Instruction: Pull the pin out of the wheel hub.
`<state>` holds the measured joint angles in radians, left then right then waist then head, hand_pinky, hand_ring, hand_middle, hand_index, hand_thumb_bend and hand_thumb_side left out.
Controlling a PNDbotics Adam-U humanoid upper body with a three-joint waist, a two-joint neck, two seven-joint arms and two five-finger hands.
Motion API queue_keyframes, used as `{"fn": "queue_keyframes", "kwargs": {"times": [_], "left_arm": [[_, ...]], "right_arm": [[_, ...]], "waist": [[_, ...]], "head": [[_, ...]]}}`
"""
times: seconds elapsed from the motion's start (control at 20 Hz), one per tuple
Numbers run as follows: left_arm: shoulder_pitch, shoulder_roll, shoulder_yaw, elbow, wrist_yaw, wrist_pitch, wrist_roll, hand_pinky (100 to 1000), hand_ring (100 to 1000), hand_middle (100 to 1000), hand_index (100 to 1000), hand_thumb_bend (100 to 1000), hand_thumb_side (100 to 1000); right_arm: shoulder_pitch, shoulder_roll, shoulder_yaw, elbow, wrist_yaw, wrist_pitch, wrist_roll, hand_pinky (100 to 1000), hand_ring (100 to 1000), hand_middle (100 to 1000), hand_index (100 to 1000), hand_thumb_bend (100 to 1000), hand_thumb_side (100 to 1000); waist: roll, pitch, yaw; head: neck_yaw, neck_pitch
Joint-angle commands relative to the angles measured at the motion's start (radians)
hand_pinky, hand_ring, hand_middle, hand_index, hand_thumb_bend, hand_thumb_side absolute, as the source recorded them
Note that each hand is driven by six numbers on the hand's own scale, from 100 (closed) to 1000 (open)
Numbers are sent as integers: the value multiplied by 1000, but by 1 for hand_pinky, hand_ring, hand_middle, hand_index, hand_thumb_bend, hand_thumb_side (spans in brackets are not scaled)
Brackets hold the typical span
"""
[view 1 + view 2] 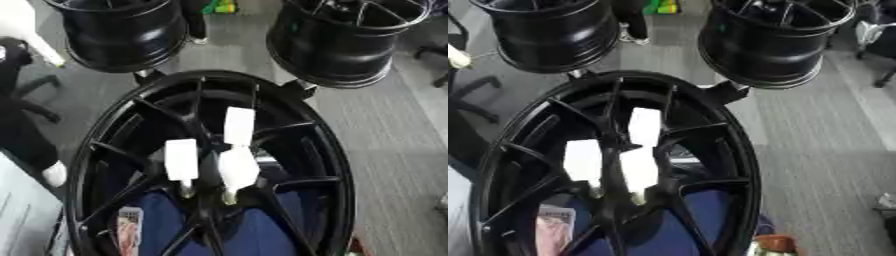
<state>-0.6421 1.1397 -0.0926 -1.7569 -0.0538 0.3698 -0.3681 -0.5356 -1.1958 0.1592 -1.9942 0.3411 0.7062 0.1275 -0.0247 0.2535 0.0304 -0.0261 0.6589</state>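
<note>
Black wheel hub (337,165) stood front and centre, three white pins (238,169) stuck around its middle; only the tip of a white robot hand showed at the upper left edge, so finger state couldn't be told.

Pins: one upper (239,125), one left (181,160), one lower-centre, all close together among the spokes, the lower two with a thin metal tip at the bottom end. Step in hand looked like the reach, not yet begun. To do it well: probably take one pin by its white body, come in between spokes, pull along the pin's own axis, avoid knocking the neighbours. Blue surface (254,235) seen through the spokes under the hub. Grey carpet floor (394,150) around; two more black wheels (337,42) stood behind, well apart from the hub; office chair base (31,100) at left.
</note>
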Motion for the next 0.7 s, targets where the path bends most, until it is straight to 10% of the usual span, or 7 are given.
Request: {"fn": "queue_keyframes", "kwargs": {"times": [0.05, 0.3, 0.4, 0.55, 0.7], "left_arm": [[6, 45, 76, 49, -10, -32, 18, 599, 502, 388, 408, 166, 100], [36, 48, 77, 76, -15, -81, -35, 609, 522, 415, 450, 169, 100], [50, 51, 77, 88, -44, -99, -71, 711, 670, 599, 670, 244, 100], [58, 49, 91, 104, -106, -141, -117, 832, 837, 799, 873, 486, 527], [55, 43, 109, 113, -141, -180, -123, 832, 838, 799, 876, 517, 552]], "right_arm": [[7, -50, -71, -6, 4, 8, -45, 886, 810, 777, 849, 100, 100], [30, -51, -139, -6, -34, 19, -150, 887, 800, 768, 849, 100, 100], [35, -51, -151, -6, -44, 16, -176, 886, 797, 766, 848, 100, 100], [42, -52, -165, -6, -54, 12, -199, 886, 794, 763, 847, 100, 100], [51, -50, -176, -6, -62, 11, -217, 886, 791, 761, 846, 100, 100]], "waist": [[2, -23, -3], [1, -28, -10], [1, -28, -13], [1, -28, -16], [3, -29, -14]], "head": [[5, 1], [15, -4], [16, -8], [15, -10], [15, -9]]}}
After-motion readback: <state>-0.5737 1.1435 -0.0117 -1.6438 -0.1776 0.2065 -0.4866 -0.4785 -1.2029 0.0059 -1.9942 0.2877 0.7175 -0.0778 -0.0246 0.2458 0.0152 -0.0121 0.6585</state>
